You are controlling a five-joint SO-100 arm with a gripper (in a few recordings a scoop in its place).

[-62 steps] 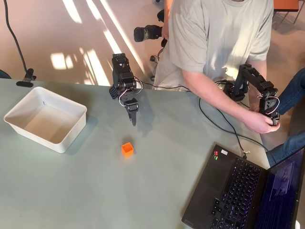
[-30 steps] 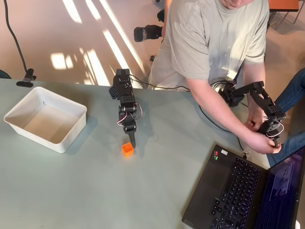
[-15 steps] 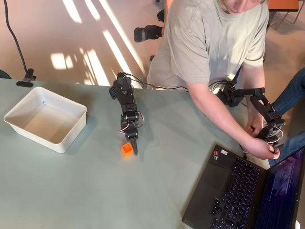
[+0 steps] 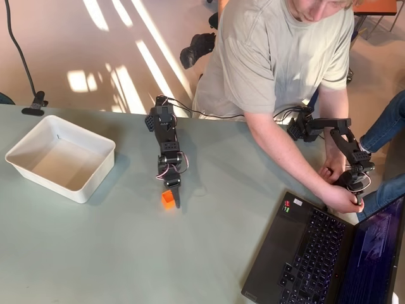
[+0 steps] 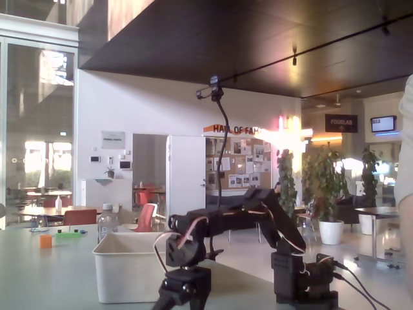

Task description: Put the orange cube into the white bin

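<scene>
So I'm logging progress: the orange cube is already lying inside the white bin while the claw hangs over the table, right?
Not quite. The overhead view shows the orange cube lying on the table, right beside the claw, well apart from the white bin. The claw does hang over the table.

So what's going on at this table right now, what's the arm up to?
A small black robot arm is reaching down over the orange cube on the grey-green table. Its hand is right at the cube, with one finger along the cube's right side in the overhead view; whether it has gripped yet is unclear. The white bin sits empty off to the left, apart from the cube. A person sits behind the table, and a laptop lies open at the lower right.
</scene>
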